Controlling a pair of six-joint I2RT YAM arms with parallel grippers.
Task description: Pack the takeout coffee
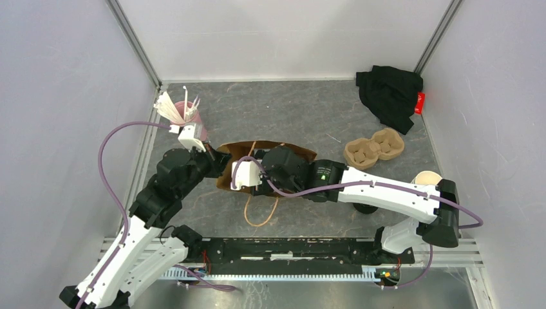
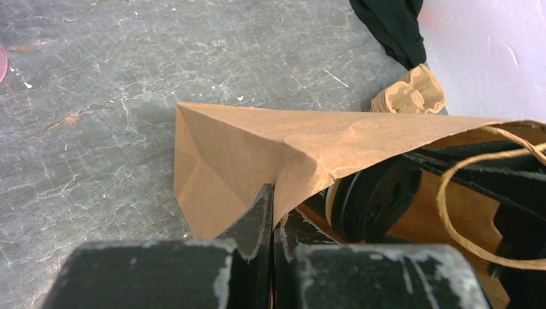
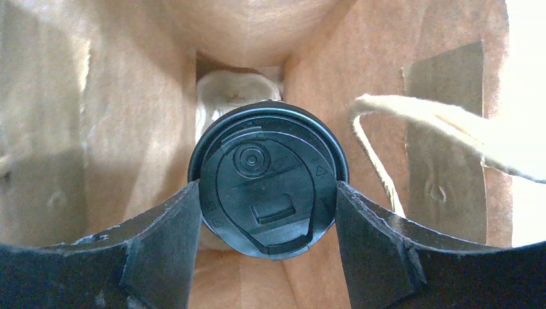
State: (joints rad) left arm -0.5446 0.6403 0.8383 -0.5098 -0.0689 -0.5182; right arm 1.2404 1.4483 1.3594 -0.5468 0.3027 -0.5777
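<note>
A brown paper bag (image 1: 225, 174) stands upright mid-table, also in the left wrist view (image 2: 257, 148). My left gripper (image 2: 273, 212) is shut on the bag's upper edge and holds the mouth up; in the top view it (image 1: 216, 159) is at the bag's left end. The takeout coffee (image 3: 267, 180), a cup with a black dome lid, is inside the bag, lid facing my right wrist camera. My right gripper (image 3: 264, 212) grips it, fingers touching both sides of the lid. The lid (image 2: 373, 199) shows in the bag's mouth. The cup is hidden in the top view.
A cardboard cup carrier (image 1: 373, 148) lies back right of the bag, a black cloth (image 1: 389, 93) in the far right corner. A pink cup of white stirrers (image 1: 187, 112) stands at the left wall. A lidless cup stands at right. The twine handle (image 1: 261, 212) trails toward me.
</note>
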